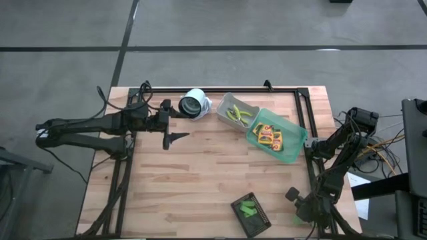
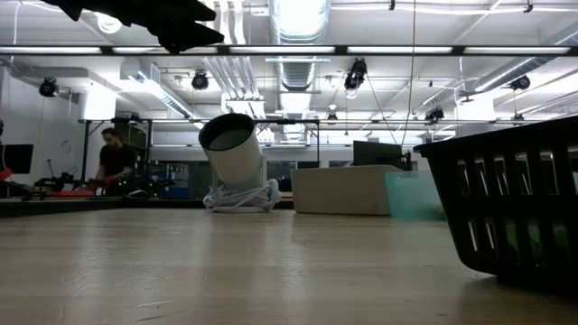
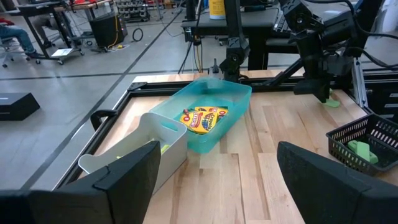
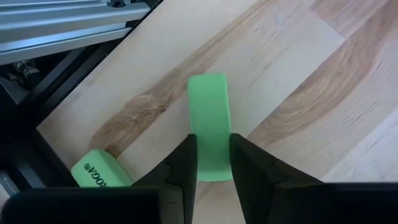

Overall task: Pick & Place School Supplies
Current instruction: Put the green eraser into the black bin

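A small green block (image 4: pixel 209 118) lies flat on the wood near the table's near right corner, with my right gripper (image 4: pixel 213 163) shut on it; a second green block (image 4: pixel 99 171) lies beside it. More green blocks (image 1: pixel 248 209) sit in a dark tray (image 1: pixel 261 220). Yellow packs (image 1: pixel 269 137) lie in the green bin (image 1: pixel 293 148), and yellow-handled pliers (image 1: pixel 238 115) in the grey bin (image 1: pixel 225 101). My left gripper (image 3: pixel 217 186) hangs open above the table's far left part. My right gripper pinches the green block's two long sides (image 4: pixel 211 163) between its two fingers, at the end of the block nearest the gripper. The fingers slant steeply down from above. The block lies flat on the table and stretches away from the fingers.
A white cylinder (image 1: pixel 193 104) with a coiled cord stands at the far edge, left of the grey bin. A black metal frame (image 1: pixel 308 127) runs along the table's edges. Bare wood (image 1: pixel 200 173) lies in the middle. A person (image 2: pixel 113 158) stands far behind the table.
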Tool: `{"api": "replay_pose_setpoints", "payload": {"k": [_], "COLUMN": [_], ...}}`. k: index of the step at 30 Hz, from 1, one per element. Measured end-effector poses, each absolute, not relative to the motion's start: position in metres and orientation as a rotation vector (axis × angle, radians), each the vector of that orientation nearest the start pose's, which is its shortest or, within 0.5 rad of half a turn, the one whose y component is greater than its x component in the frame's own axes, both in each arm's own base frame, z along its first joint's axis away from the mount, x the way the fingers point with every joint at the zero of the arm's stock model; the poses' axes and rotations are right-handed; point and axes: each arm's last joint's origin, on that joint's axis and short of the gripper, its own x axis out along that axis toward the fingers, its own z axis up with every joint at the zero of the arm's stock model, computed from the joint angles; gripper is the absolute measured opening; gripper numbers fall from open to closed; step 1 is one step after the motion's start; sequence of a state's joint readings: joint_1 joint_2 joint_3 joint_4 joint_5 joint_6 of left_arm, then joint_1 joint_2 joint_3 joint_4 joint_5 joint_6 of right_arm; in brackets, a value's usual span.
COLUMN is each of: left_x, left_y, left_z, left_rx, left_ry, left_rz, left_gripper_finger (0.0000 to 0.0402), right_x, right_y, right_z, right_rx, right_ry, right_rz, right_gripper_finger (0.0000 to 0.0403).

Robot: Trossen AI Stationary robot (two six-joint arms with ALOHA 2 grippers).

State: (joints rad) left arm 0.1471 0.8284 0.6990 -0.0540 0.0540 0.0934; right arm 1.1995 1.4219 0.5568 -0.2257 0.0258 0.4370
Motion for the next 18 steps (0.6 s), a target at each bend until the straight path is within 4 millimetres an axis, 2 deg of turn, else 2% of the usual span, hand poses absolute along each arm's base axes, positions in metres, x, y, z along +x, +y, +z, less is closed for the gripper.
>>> {"api": "replay_pose_setpoints", "payload": {"k": [9, 18], "left_x": [0.1855, 0.1854], "left_y": [0.0259, 0.0259], "left_z": [0.3082, 0.3083], "left_rx": [0.075, 0.075], "left_ry": [0.187, 0.187], "left_rz": [0.084, 0.084], "left_gripper_finger": [0.0328, 0.0328], "right_x": [0.0841, 0.0847], "right_y": [0.2139, 0.2133], "right_z": [0.1313, 0.1307], "right_rx": [-0.299, -0.280], "right_ry": [1.127, 1.123], "right_rz": [0.804, 0.758], "right_gripper_finger": [0.0073, 0.0104]}}
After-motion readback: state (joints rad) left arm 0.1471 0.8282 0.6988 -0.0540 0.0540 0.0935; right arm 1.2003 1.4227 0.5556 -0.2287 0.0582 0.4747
